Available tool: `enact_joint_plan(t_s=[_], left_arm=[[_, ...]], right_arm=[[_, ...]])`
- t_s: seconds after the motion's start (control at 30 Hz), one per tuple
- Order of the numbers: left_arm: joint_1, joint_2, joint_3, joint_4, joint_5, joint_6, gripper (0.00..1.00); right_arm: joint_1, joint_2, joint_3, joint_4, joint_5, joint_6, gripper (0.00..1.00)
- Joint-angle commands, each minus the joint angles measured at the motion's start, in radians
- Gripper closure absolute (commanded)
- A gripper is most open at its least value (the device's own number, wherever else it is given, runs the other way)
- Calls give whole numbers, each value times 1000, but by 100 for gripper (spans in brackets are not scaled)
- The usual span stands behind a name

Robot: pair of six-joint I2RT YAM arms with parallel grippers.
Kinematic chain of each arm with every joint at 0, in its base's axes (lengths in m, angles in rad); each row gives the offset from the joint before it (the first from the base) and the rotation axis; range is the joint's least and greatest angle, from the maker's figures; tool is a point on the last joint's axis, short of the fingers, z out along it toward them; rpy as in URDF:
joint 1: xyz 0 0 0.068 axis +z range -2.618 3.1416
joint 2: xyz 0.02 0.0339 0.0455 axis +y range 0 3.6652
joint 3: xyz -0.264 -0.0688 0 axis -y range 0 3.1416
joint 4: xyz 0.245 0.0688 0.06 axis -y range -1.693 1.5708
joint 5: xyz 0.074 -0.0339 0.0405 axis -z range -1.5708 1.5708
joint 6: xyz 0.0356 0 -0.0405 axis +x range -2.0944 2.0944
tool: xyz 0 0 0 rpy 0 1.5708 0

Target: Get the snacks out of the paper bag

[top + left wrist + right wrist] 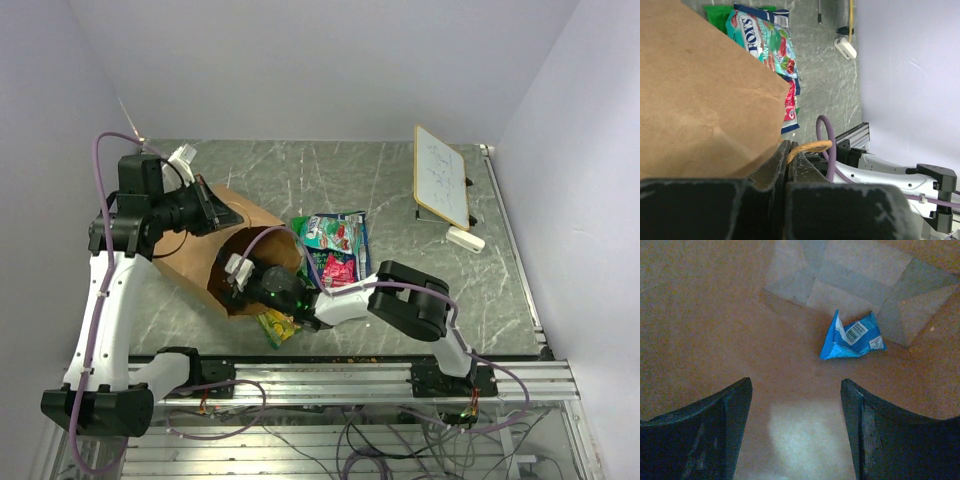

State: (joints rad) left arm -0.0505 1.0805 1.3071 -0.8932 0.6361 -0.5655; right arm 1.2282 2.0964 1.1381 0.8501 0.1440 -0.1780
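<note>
While left tool (pixel 789 159) clamps paper bag (pixel 700 90) | right tool (pixel 796 386) open inside | blue packet (pixel 850 337) ahead

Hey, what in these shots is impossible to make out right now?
- Top view: the right gripper's fingertips, hidden inside the paper bag.
- Top view: the blue packet, covered by the bag's wall and the right wrist.
- Right wrist view: that packet's brand. It is crumpled, and only a barcode shows.
- Left wrist view: the bag's interior, blocked by its own brown side.
- Top view: marks on the white board, too small to read.
</note>
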Motion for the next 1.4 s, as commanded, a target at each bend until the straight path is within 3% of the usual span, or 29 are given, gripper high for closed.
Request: enact_joint_plan(t_s=[0.0, 0.2, 0.9, 1.37], left_arm=[[-3, -25, 30, 73, 57, -5, 93], [-3, -54, -11, 118, 109, -20, 93], [-9, -108, -48, 157, 187, -96, 93], [-9, -153, -96, 161, 166, -179, 93]], right_arm=[[-21, 9, 4, 69, -25, -20, 30], [-23, 42, 136, -89, -26, -12, 26], [13, 332, 499, -227, 46, -164, 16], [-1, 411, 591, -287, 93, -191, 32]])
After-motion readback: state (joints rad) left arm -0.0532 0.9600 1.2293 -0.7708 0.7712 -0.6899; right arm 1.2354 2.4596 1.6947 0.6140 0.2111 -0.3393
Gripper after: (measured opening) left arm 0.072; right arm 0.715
